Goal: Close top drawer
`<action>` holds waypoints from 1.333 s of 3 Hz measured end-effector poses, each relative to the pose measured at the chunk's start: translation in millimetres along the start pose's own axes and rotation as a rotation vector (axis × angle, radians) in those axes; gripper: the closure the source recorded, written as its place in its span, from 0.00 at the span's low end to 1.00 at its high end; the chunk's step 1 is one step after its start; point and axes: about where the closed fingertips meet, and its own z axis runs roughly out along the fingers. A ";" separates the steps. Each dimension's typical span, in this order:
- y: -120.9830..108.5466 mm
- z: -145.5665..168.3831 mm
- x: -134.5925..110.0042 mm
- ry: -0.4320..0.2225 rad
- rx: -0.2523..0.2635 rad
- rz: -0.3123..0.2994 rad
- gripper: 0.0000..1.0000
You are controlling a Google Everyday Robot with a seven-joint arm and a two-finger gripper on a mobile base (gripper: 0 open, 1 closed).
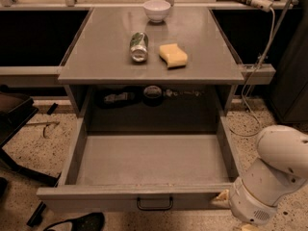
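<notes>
Nearest you, at the lower right, the white arm [269, 177] brings the gripper [222, 196] against the right end of the top drawer's front panel; its jaws stand wide open, and have hold of nothing; the top drawer [120, 198] is pulled fully out from under the bench [96, 57], with its loop handle [155, 204] at the centre of the front. Treat it as stiff sheet metal that will not flex; its tray holds just a few things at the shadowed back, so it should be light and run easily on its slides. You need no grasp; a flat push on the panel will do, best near the handle, since pushing at the right end may skew it. Its long axis runs left to right, its front faces you, and its travel runs away from you, under the benchtop. Farther off, on the bench, lie a can [139, 46], a yellow sponge [173, 55] and a white bowl [157, 10].
</notes>
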 end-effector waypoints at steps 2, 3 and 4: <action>-32.3 3.3 -26.7 -0.006 0.006 -0.065 0.00; -32.3 3.3 -26.8 -0.006 0.006 -0.065 0.00; -52.0 -6.4 -28.4 -0.008 0.027 -0.064 0.00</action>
